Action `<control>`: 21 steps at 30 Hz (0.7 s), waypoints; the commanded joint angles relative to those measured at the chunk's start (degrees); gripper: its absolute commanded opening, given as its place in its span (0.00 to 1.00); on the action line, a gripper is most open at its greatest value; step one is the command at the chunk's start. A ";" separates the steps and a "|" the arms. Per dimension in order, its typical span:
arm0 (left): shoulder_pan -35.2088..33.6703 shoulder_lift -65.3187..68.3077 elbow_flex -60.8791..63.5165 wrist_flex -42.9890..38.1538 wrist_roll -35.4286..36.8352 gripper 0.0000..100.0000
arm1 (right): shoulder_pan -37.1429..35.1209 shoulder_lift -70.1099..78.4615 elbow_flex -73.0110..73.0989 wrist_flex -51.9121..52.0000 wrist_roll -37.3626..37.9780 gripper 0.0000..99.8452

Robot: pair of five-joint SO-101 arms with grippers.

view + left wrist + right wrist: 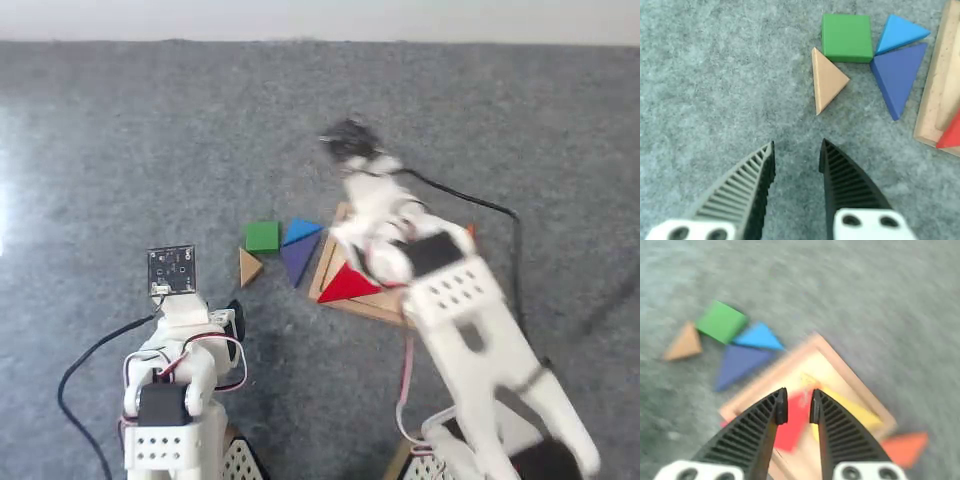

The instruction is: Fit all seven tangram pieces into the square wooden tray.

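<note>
High view: right arm is over the wooden tray (pixel 324 264), left arm is back near the table edge. Right gripper (pixel 797 405) hangs above the tray, jaws a narrow slit apart, gripping nothing; red triangle (pixel 792 422) and yellow triangle (pixel 856 411) lie in the tray directly below the tips. Orange triangle (pixel 905 447) sits outside, by the tray's corner. Left gripper (pixel 798 145) is partly open and empty over grey carpet (pixel 705 75). Tan triangle (pixel 826 82) is nearest ahead of it, not touching; green square (pixel 846 37), light blue triangle (pixel 899 33) and dark blue triangle (pixel 897 75) are clustered beyond, just beside the tray.
</note>
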 commanded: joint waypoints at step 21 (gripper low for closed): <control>-0.26 -0.79 -0.66 0.26 0.53 0.14 | 5.41 3.38 20.48 -7.08 1.32 0.09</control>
